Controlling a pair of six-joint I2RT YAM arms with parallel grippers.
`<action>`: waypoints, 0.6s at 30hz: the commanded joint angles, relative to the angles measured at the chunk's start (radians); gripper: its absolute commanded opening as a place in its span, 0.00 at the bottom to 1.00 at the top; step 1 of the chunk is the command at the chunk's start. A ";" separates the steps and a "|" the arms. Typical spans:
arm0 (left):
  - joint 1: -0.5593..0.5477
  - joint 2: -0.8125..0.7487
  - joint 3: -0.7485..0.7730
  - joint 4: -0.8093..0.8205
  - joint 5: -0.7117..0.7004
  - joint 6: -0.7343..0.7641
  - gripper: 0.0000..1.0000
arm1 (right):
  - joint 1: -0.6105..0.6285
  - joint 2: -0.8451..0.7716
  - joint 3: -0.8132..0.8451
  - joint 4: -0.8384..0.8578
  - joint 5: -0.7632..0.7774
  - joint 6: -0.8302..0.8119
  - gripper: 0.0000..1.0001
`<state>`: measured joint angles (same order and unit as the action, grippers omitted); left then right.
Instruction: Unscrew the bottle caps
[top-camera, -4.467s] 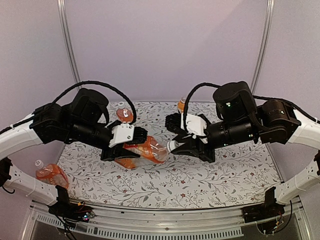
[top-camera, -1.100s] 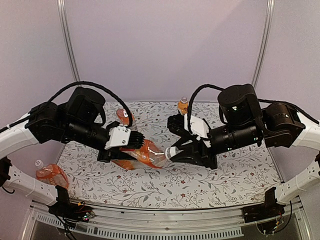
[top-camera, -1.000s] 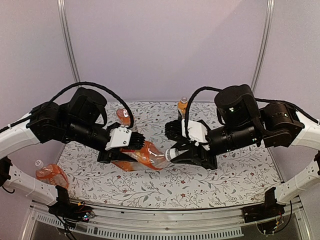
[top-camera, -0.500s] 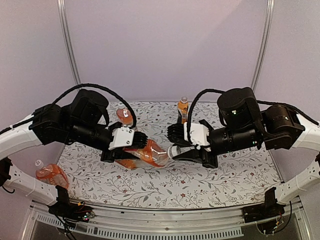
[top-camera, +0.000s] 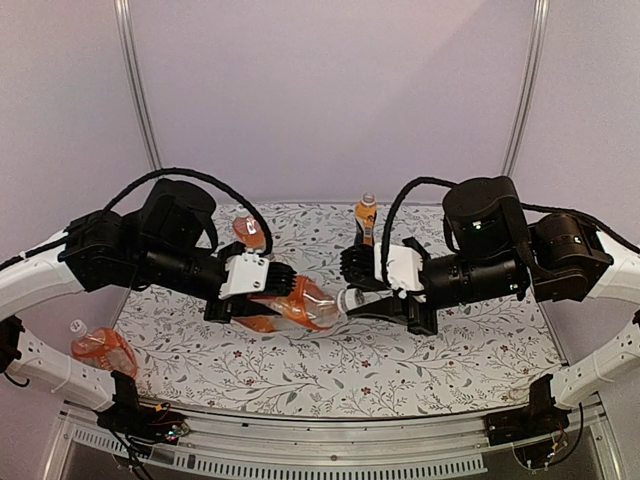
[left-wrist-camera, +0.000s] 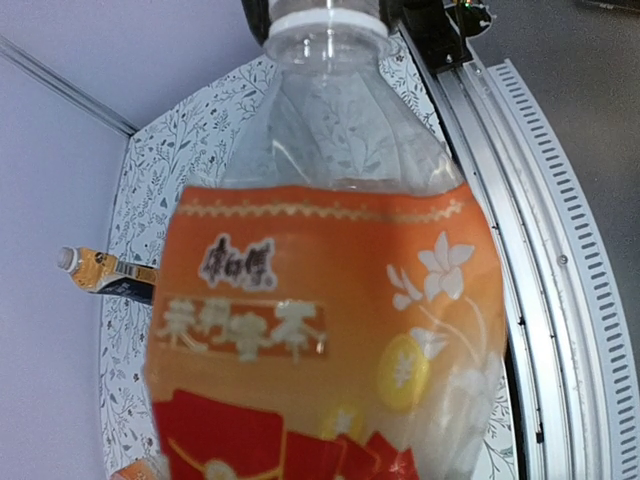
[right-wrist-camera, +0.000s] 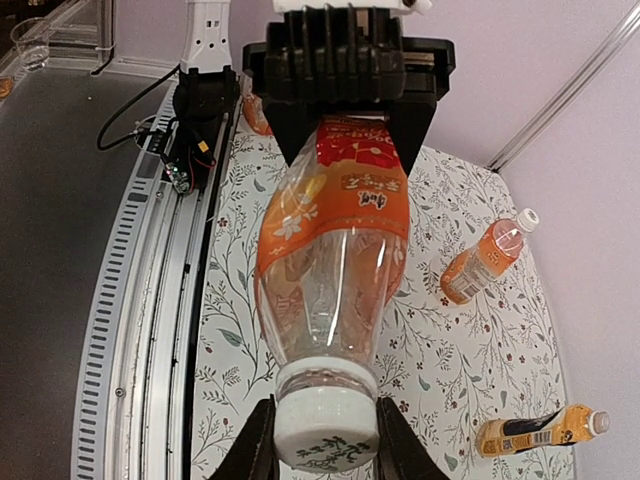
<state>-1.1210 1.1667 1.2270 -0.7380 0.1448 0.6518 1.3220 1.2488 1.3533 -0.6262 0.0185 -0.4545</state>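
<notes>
My left gripper is shut on the body of a squat orange-label bottle and holds it on its side above the table. In the right wrist view its black jaws clamp the labelled end of the bottle. My right gripper is shut on the bottle's white ribbed cap, one finger on each side. In the left wrist view the bottle fills the frame, hides my left fingers, and shows its cap at the top.
A squat bottle stands at the back left of the floral mat. A slim dark-label bottle stands at the back centre. Another squat bottle stands at the mat's left edge. A grooved metal rail runs along the near edge.
Both arms have kept the bottle almost in place. The right wrist has turned while shut on the cap. The other bottles have not moved.
</notes>
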 joint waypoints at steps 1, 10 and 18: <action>-0.013 -0.025 -0.026 -0.022 -0.022 0.006 0.17 | -0.006 -0.017 -0.002 0.011 0.050 -0.012 0.01; -0.013 -0.033 -0.043 -0.015 -0.038 0.015 0.17 | -0.007 -0.040 -0.038 0.011 0.001 -0.039 0.00; -0.013 -0.029 -0.030 -0.098 0.052 0.028 0.17 | -0.005 -0.033 -0.013 -0.044 -0.042 -0.116 0.00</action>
<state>-1.1259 1.1557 1.1973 -0.7185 0.1486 0.6640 1.3212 1.2304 1.3148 -0.5987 -0.0154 -0.5190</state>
